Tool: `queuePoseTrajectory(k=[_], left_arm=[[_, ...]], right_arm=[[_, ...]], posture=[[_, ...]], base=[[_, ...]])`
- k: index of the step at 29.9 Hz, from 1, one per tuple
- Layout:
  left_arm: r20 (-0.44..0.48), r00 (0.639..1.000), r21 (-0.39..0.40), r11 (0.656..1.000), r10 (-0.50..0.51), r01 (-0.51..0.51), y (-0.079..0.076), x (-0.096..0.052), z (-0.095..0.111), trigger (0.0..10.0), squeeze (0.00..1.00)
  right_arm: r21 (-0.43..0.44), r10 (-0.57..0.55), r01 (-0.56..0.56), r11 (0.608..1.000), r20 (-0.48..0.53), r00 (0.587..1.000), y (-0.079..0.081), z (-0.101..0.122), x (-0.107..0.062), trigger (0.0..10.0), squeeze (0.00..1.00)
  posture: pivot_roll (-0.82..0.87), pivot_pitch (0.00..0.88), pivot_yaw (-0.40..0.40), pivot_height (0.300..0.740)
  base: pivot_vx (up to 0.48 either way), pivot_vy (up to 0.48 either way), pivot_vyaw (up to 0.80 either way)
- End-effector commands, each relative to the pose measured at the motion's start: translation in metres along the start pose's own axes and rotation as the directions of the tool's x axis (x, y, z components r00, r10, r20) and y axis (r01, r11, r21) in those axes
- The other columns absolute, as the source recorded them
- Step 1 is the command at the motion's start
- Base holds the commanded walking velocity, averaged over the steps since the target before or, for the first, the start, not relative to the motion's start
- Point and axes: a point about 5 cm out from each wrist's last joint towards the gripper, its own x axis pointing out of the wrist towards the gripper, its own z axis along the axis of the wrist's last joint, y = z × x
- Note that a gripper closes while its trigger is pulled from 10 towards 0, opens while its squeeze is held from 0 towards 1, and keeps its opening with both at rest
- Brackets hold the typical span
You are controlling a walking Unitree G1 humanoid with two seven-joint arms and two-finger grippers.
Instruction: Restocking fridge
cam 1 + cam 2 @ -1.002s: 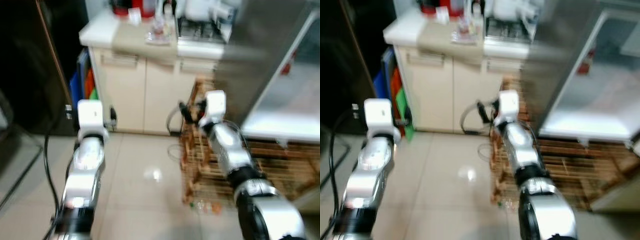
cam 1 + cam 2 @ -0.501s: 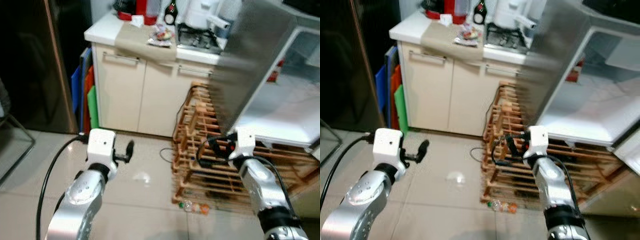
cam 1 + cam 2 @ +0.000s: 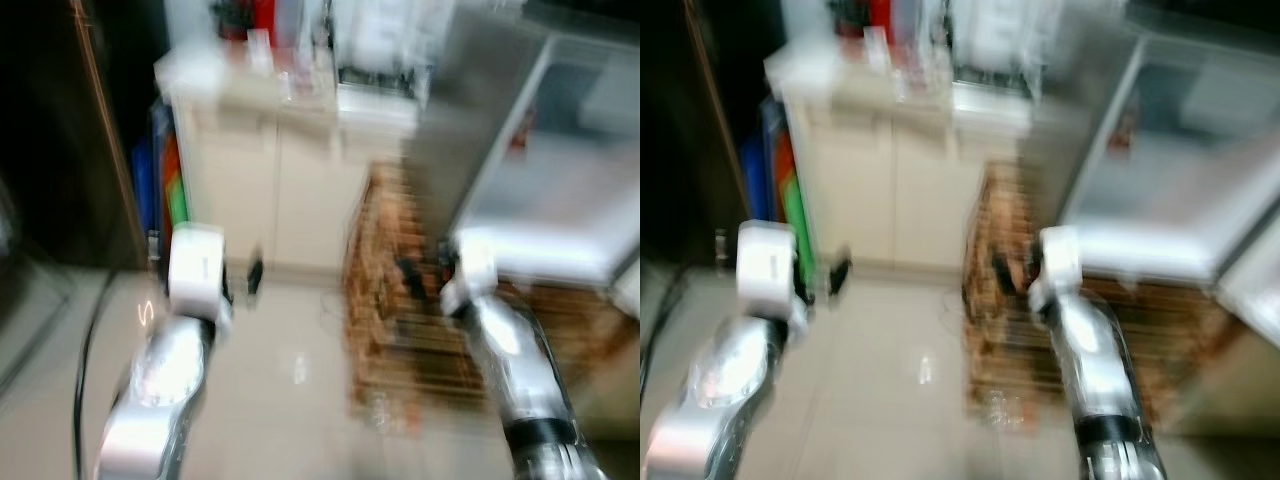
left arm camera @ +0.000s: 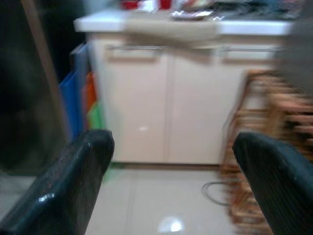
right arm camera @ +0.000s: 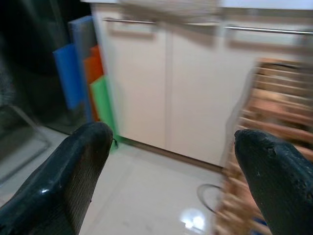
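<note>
Blur smears both eye views, so I can only report the larger shapes. My left gripper [image 3: 253, 277] is held out in front over the pale tiled floor [image 3: 290, 400], and in its wrist view the two black fingers [image 4: 73, 181] stand wide apart with nothing between them. My right gripper [image 3: 410, 275] is held in front of the wooden rack [image 3: 400, 310]; its wrist view likewise shows both fingers [image 5: 73, 171] spread well apart and empty.

Ahead of me is a cream cabinet [image 3: 290, 190] with two doors and long bar handles [image 4: 134, 48]. Its desk top [image 3: 290, 75] carries a clutter of things I cannot identify through the blur, apart from something red [image 3: 262, 15] near the back and something white [image 3: 375, 35] beside it. Blue, orange and green flat panels [image 5: 93, 78] lean upright against the cabinet's left side, next to a dark tall surface [image 3: 50, 130].

The fridge [image 3: 560, 150] stands to my right with its door [image 3: 470, 110] swung open, and I can see a pale, lit interior [image 3: 580, 190] and a small red item [image 3: 518, 140] near the door edge. The wooden rack sits on the floor between the cabinet and the fridge, touching or nearly touching both as far as I can tell. Something small lies on the floor [image 3: 385, 410] at the foot of the rack, too blurred to name.
</note>
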Motion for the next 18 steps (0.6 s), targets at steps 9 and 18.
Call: queuePoseTrajectory(k=[9,18], left_arm=[[-0.034,0.998,-0.005,0.999,0.052,-0.052,0.03,0.008,-0.003,10.0,0.0],[0.008,0.999,-0.015,0.999,0.031,-0.031,0.035,0.023,0.001,10.0,0.0]], right_arm=[[0.017,-0.004,0.002,1.0,0.103,0.995,0.016,0.019,0.016,10.0,0.0],[0.018,0.028,-0.031,0.999,0.117,0.993,0.03,0.021,0.023,10.0,0.0]], posture=[[0.04,0.0,-0.007,0.74],[0.0,0.0,0.003,0.74]], base=[[0.461,0.0,0.0],[0.46,0.0,0.0]])
